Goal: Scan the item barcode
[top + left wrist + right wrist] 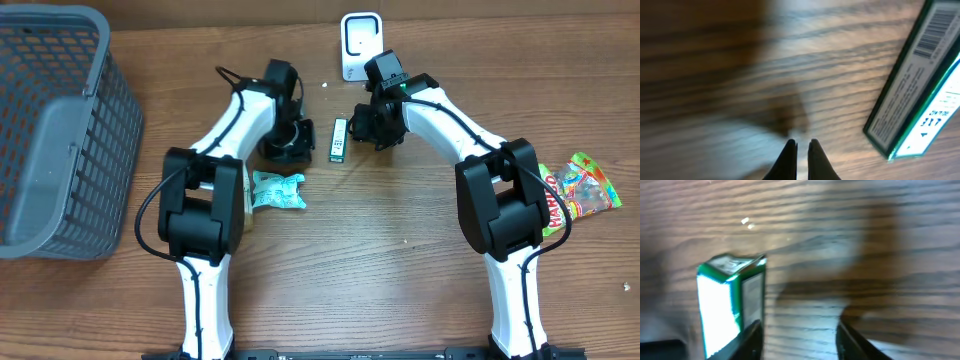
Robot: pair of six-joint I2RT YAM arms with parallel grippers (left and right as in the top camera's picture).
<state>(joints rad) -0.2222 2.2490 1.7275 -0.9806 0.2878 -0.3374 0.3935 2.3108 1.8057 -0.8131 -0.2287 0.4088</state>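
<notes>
Two left fingers (789,161) are pressed tight together with nothing between them. They hang low over the table (740,75). Just off to one side lies the green box (912,95), flat on the wood and not touched. Its barcode (935,30) shows on a long grey side, near one end.

The right fingers (852,342) stand apart, and the gap holds nothing. The green box is just beside one of them, outside the gap. I cannot tell if it touches.

From above, the box lies between the two arms. The white scanner (360,45) stands near it at the back. A grey basket (60,130), a blue packet (277,190) and a candy bag (580,190) lie farther out.

I think the box is small, light and stiff. A hard squeeze could dent it, and its smooth sides may slip. The best hold looks like across its narrow width, away from the barcode, so the scanner can see it.
</notes>
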